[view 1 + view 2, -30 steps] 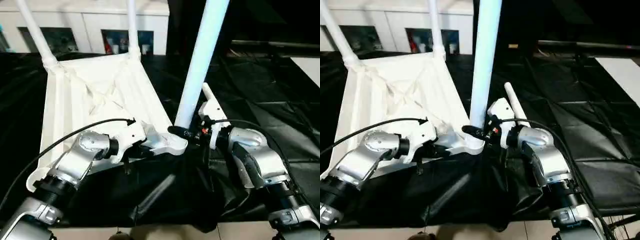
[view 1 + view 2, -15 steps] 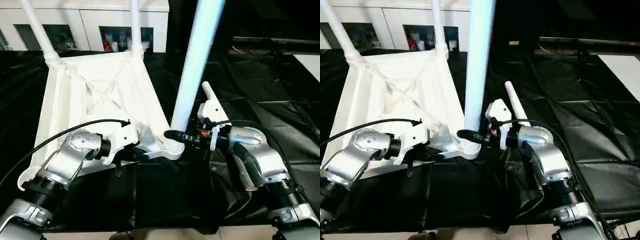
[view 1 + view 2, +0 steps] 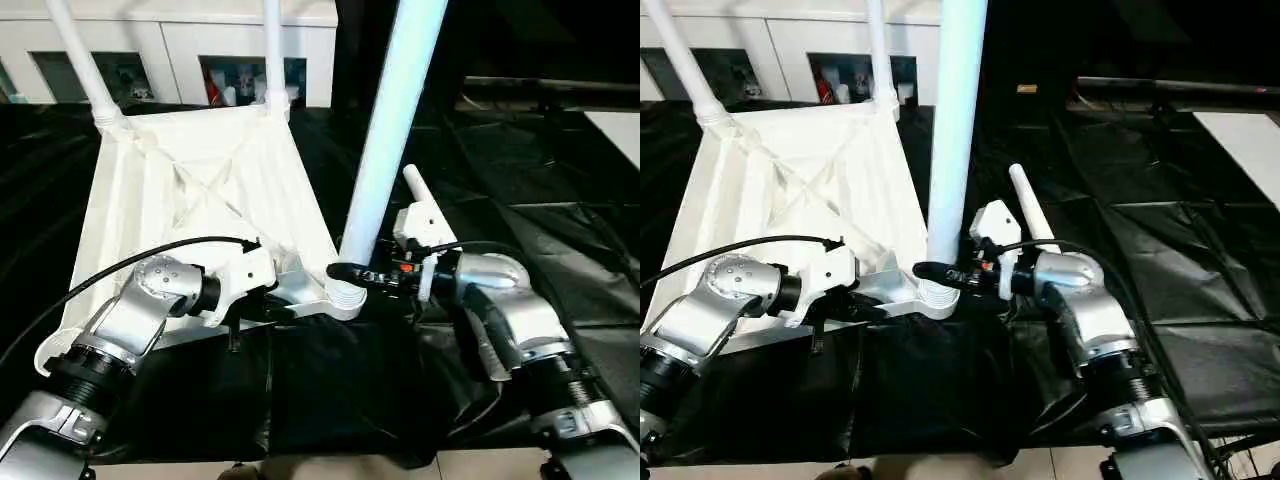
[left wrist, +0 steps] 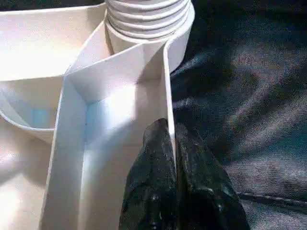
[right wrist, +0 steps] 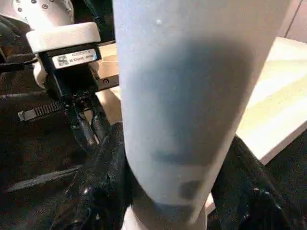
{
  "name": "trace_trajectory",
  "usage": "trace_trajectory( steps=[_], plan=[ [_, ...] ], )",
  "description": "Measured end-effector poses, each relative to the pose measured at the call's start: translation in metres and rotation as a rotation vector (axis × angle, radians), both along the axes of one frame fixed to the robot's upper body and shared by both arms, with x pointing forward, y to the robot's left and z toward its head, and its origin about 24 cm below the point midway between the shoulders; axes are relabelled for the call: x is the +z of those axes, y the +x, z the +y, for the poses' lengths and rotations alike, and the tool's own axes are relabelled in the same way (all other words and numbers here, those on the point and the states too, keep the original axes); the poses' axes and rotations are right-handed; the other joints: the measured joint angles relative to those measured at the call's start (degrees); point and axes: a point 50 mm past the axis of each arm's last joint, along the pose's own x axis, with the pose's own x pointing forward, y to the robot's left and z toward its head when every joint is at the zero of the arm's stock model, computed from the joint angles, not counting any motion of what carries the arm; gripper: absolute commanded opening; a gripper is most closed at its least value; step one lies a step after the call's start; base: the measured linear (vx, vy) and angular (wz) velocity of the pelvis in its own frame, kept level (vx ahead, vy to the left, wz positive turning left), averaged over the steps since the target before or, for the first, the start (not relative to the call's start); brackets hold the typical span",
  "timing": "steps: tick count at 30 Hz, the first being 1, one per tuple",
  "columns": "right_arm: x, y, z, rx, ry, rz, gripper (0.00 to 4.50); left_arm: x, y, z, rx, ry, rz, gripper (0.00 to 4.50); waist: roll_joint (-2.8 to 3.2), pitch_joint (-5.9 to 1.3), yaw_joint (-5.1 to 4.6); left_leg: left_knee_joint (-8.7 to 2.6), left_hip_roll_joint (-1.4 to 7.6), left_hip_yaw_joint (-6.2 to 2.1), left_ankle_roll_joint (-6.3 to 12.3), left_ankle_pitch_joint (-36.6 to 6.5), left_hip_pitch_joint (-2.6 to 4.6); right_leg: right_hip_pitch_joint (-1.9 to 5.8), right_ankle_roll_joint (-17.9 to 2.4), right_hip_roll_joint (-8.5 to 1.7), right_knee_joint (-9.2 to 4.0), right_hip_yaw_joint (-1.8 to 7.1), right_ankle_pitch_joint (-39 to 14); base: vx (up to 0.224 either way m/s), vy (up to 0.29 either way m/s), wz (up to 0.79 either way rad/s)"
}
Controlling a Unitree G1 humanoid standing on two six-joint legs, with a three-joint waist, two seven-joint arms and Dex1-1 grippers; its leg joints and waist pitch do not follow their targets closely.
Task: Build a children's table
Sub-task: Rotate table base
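Tabletop (image 3: 190, 190) upturned on black sheet (image 3: 520, 190), cabinet (image 3: 170, 50) behind | left gripper (image 4: 173, 143) pinched shut on rim, seen close from left wrist | right gripper (image 5: 177, 191) clasped around leg (image 3: 385, 140) at near socket

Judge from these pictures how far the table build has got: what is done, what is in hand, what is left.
Done: two far legs stand in the upturned tabletop's corner sockets. In hand: the right gripper clasps a third leg low down at the near socket, while the left gripper pinches the tabletop's rim. Left: the near left corner has no leg yet.
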Motion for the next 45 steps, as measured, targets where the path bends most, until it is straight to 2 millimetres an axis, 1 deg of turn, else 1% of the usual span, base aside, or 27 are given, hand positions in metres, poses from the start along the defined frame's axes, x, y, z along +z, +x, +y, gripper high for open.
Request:
trace_trajectory(
  steps=[2,5,7,9,10,11,13,16,18,20,22,23,25,27,29,30,31,32,34,36,38,39,40,41,43,44,45],
  plan=[
    [-0.004,0.005,0.007,-0.07,0.023,0.013,1.84,-0.004,0.002,0.0,0.046,0.0,0.011,0.0,0.11,-0.4,-0.24,0.05,-0.01,0.08,0.0,0.0,0.2,0.08,-0.1,-0.01,0.15,0.1,0.1,0.0,0.0,0.0],
    [-0.011,0.016,0.014,-0.231,0.053,0.052,1.84,-0.01,0.008,-0.01,0.148,-0.024,0.017,0.0,0.29,-0.49,-0.63,0.04,0.0,0.32,-0.02,0.0,0.86,0.34,-0.1,-0.16,0.31,0.15,0.1,0.0,0.0,0.0],
    [-0.017,0.026,0.014,-0.387,0.047,0.081,1.84,-0.016,0.01,-0.028,0.225,-0.058,0.03,0.0,0.56,-0.64,-0.55,0.05,-0.02,0.34,-0.02,0.0,0.97,0.37,0.2,-0.24,0.21,0.16,-0.1,-0.062,0.01,-0.06],
    [-0.022,0.03,0.01,-0.472,0.029,0.098,1.84,-0.019,0.01,-0.045,0.241,-0.089,0.05,0.0,0.62,-0.7,-0.01,0.04,-0.03,0.36,-0.02,0.0,0.96,0.39,0.2,-0.24,0.06,0.17,-0.1,-0.03,0.006,-0.02],
    [-0.025,0.034,0.009,-0.547,0.032,0.119,1.84,-0.021,0.011,-0.056,0.275,-0.103,0.066,0.0,0.85,-0.77,0.23,0.03,-0.03,0.37,-0.01,0.0,1.05,0.31,0.2,-0.24,-0.07,0.17,-0.1,0.0,0.0,0.0],
    [-0.026,0.038,0.008,-0.598,0.027,0.125,1.84,-0.022,0.013,-0.061,0.31,-0.108,0.071,0.0,1.01,-0.79,0.36,0.03,-0.04,0.5,-0.01,0.0,1.03,0.35,0.2,-0.24,-0.09,0.25,-0.1,0.0,0.0,0.0],
    [-0.026,0.044,0.006,-0.687,0.002,0.117,1.84,-0.023,0.018,-0.077,0.364,-0.119,0.076,0.0,0.87,-0.79,0.61,-0.04,-0.06,0.74,0.0,0.0,0.96,0.39,0.2,-0.25,-0.16,0.48,-0.1,0.0,0.0,0.0],
    [-0.024,0.049,0.002,-0.785,0.002,0.096,1.84,-0.023,0.025,-0.094,0.419,-0.113,0.07,0.0,0.8,-0.81,0.8,-0.03,-0.15,0.74,0.01,0.0,0.89,0.52,0.2,-0.3,-0.57,0.51,-0.1,0.0,0.0,0.0],
    [-0.021,0.052,0.001,-0.805,0.031,0.085,1.84,-0.024,0.029,-0.095,0.451,-0.098,0.043,0.0,0.72,-0.86,0.51,-0.03,-0.25,0.75,0.02,0.0,0.86,0.51,0.2,-0.32,-0.7,0.63,-0.1,0.0,0.0,0.0],
    [-0.018,0.052,0.006,-0.799,0.086,0.085,1.84,-0.023,0.033,-0.091,0.479,-0.083,0.009,0.0,0.59,-0.91,0.09,-0.03,-0.23,0.73,0.02,0.0,0.78,0.66,0.3,-0.33,-0.81,0.62,0.0,0.0,0.0,0.0],
    [-0.016,0.051,0.012,-0.774,0.134,0.092,1.84,-0.022,0.034,-0.086,0.487,-0.072,-0.015,0.0,0.65,-0.91,-0.29,-0.03,-0.22,0.68,0.03,0.0,0.79,0.47,0.3,-0.33,-0.81,0.61,0.1,0.0,0.0,0.0],
    [-0.013,0.051,0.016,-0.734,0.186,0.102,1.84,-0.019,0.035,-0.08,0.475,-0.06,-0.043,0.0,0.65,-0.9,-0.45,-0.05,-0.21,0.61,0.03,0.0,0.61,0.09,0.4,-0.32,-0.8,0.56,0.2,0.0,0.0,0.0],
    [-0.01,0.046,0.019,-0.66,0.266,0.118,1.84,-0.015,0.034,-0.07,0.444,-0.051,-0.079,0.0,0.66,-0.85,-0.59,-0.02,-0.1,0.44,0.05,0.0,-0.09,-0.51,0.6,-0.32,-0.95,0.29,1.4,-0.004,-0.003,-0.09],
    [-0.007,0.044,0.018,-0.618,0.303,0.123,1.84,-0.012,0.034,-0.066,0.432,-0.051,-0.097,0.0,0.69,-0.84,-0.46,-0.03,0.04,0.46,0.04,0.0,-0.22,-1.0,0.5,-0.31,-0.96,0.13,2.3,0.0,0.0,0.0],
    [-0.008,0.041,0.016,-0.579,0.323,0.15,1.84,-0.008,0.034,-0.064,0.424,-0.055,-0.114,0.0,0.94,-0.69,-0.07,-0.03,0.47,0.49,0.0,0.0,-0.51,-1.27,0.2,0.01,-0.92,-0.08,2.4,0.0,0.0,0.0],
    [-0.008,0.038,0.014,-0.554,0.336,0.152,1.84,-0.006,0.032,-0.063,0.415,-0.073,-0.111,0.44,1.07,-0.61,0.05,-0.02,0.58,0.55,-0.01,0.0,-0.72,-1.46,0.1,0.07,-0.91,-0.14,2.4,0.0,0.0,0.0],
    [-0.005,0.035,0.009,-0.514,0.352,0.145,1.84,-0.002,0.029,-0.059,0.409,-0.124,-0.097,0.44,1.36,-0.54,0.16,0.13,0.63,0.62,0.01,0.2,-1.23,-2.0,0.0,0.09,-0.66,-0.13,2.3,0.0,0.0,0.0],
    [-0.001,0.033,0.002,-0.492,0.354,0.12,1.84,0.004,0.028,-0.056,0.404,-0.173,-0.091,0.55,1.5,-0.45,0.28,0.41,0.7,0.6,0.46,0.8,-1.67,-2.4,-0.1,0.12,-0.32,-0.15,2.2,0.0,0.0,0.0],
    [0.008,0.033,-0.006,-0.47,0.358,0.084,1.84,0.02,0.027,-0.052,0.391,-0.259,-0.101,0.58,1.5,-0.44,0.5,0.8,0.78,0.61,0.65,0.7,-2.36,-2.92,-0.1,0.19,-0.22,-0.16,2.2,0.0,0.0,0.0],
    [0.017,0.033,-0.011,-0.449,0.358,0.053,1.84,0.035,0.025,-0.049,0.374,-0.362,-0.07,0.66,1.5,-0.44,0.42,1.0,0.78,0.66,0.85,0.6,-2.55,-3.07,-0.1,0.19,-0.2,-0.12,2.2,0.0,0.0,0.0],
    [0.023,0.032,-0.013,-0.401,0.34,0.024,1.84,0.055,0.024,-0.045,0.357,-0.516,-0.04,0.88,1.5,-0.44,0.47,1.1,0.77,0.71,0.89,0.5,-2.51,-3.01,-0.1,0.13,-0.18,-0.1,2.2,0.0,0.0,0.0],
    [0.026,0.03,-0.014,-0.375,0.322,0.011,1.84,0.065,0.026,-0.042,0.358,-0.613,-0.013,0.94,1.49,-0.42,0.51,1.17,0.77,0.75,0.89,0.5,-2.52,-3.01,-0.1,0.12,-0.15,-0.09,2.2,0.0,0.0,0.0],
    [0.03,0.029,-0.016,-0.338,0.297,0.001,1.84,0.081,0.03,-0.037,0.363,-0.727,-0.005,0.97,1.46,-0.4,0.62,1.27,0.78,0.76,0.88,0.5,-2.51,-2.96,-0.1,0.12,-0.11,-0.1,2.2,0.0,0.0,0.0],
    [0.031,0.028,-0.015,-0.317,0.288,-0.006,1.84,0.091,0.033,-0.033,0.366,-0.784,-0.013,1.02,1.46,-0.4,0.73,1.33,0.78,0.76,0.88,0.5,-2.37,-2.82,-0.1,0.1,-0.1,-0.08,2.2,0.0,0.0,0.0],
    [0.033,0.024,-0.013,-0.276,0.274,-0.01,1.84,0.107,0.037,-0.033,0.358,-0.884,-0.012,1.22,1.46,-0.4,0.79,1.33,0.76,0.8,0.62,0.4,-1.98,-2.44,-0.1,-0.01,-0.12,-0.07,2.2,0.0,0.0,0.0],
    [0.032,0.02,-0.01,-0.253,0.266,-0.004,1.84,0.112,0.038,-0.036,0.351,-0.929,0.002,1.31,1.46,-0.4,0.88,1.33,0.75,0.87,0.6,0.4,-1.76,-2.19,-0.1,-0.1,-0.14,-0.06,2.2,0.0,0.0,0.0],
    [0.031,0.017,-0.008,-0.23,0.259,0.0,1.84,0.113,0.037,-0.039,0.341,-0.949,0.022,1.36,1.46,-0.39,0.98,1.33,0.74,0.95,0.6,0.4,-1.62,-2.01,-0.1,-0.16,-0.18,-0.05,2.2,0.0,0.0,0.0]
  ],
)
